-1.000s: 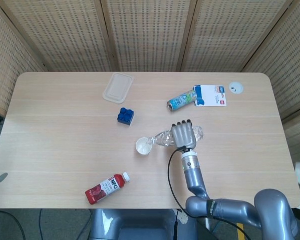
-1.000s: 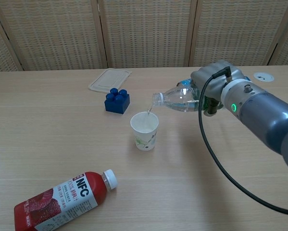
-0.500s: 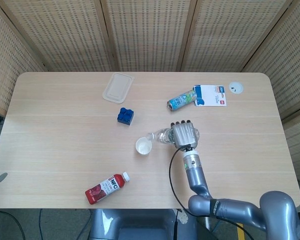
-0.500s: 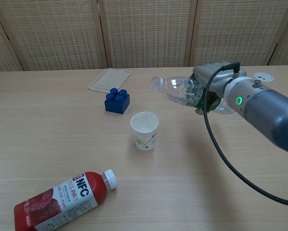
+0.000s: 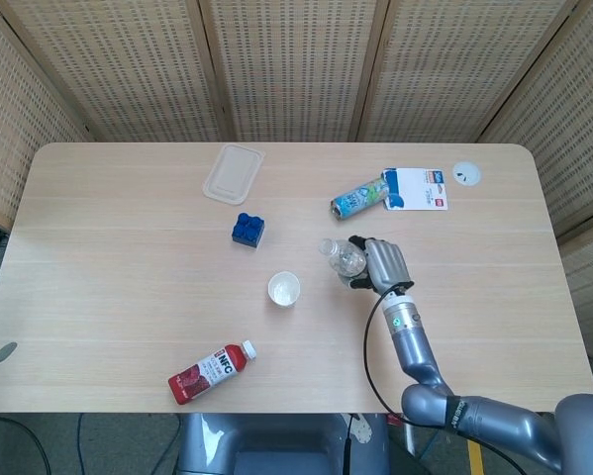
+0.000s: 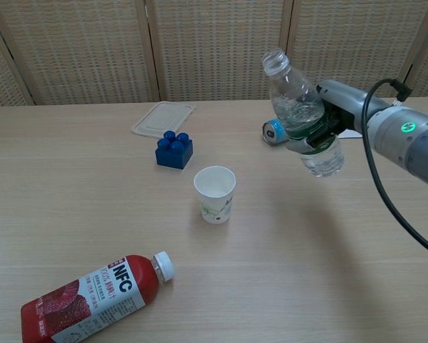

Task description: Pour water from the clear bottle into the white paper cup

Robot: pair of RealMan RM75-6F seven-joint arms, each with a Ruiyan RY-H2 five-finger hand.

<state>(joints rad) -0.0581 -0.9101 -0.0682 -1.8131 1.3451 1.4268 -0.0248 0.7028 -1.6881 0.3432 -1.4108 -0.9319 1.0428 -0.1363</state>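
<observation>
My right hand (image 6: 326,123) (image 5: 383,263) grips the clear bottle (image 6: 297,111) (image 5: 345,257) around its middle, well above the table. The bottle stands nearly upright, tilted a little left, with its open mouth on top and some water inside. The white paper cup (image 6: 215,194) (image 5: 283,289) stands upright on the table, below and to the left of the bottle, apart from it. My left hand shows in neither view.
A blue toy brick (image 6: 174,149) lies behind the cup, with a clear plastic lid (image 6: 163,118) further back. A red juice bottle (image 6: 92,294) lies on its side near the front left. A blue drink can (image 5: 360,198) and a card (image 5: 418,188) lie at the back right.
My right hand has swung the bottle from lying level over the cup to nearly upright, and moved it up and to the right, away from the cup. The stream of water has stopped.
</observation>
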